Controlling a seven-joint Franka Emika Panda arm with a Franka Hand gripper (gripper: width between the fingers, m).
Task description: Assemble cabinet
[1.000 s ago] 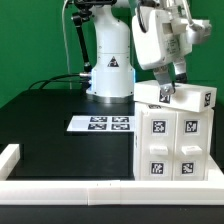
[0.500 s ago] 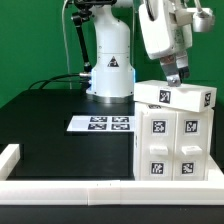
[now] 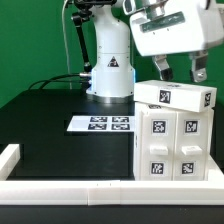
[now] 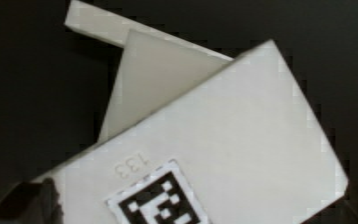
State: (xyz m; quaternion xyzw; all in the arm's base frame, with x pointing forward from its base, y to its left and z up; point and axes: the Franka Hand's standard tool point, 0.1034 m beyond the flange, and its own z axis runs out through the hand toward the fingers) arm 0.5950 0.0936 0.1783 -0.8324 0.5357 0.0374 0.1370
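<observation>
The cabinet (image 3: 175, 135) is a large white box with several black-and-white tags, standing upright at the exterior view's right. Its top panel (image 3: 175, 95) carries three tags. My gripper (image 3: 180, 70) hangs just above that top panel, open and empty, with both fingers (image 3: 163, 68) apart and clear of the cabinet. In the wrist view the cabinet's white panels (image 4: 202, 120) fill most of the picture, with one tag (image 4: 167, 200) close below the camera.
The marker board (image 3: 102, 123) lies flat on the black table to the left of the cabinet in the exterior view. A low white border rail (image 3: 60, 185) runs along the front edge. The robot base (image 3: 110, 65) stands behind.
The gripper has lifted off the cabinet's top panel and turned, so both fingers now show spread apart above it. The cabinet has not moved.
</observation>
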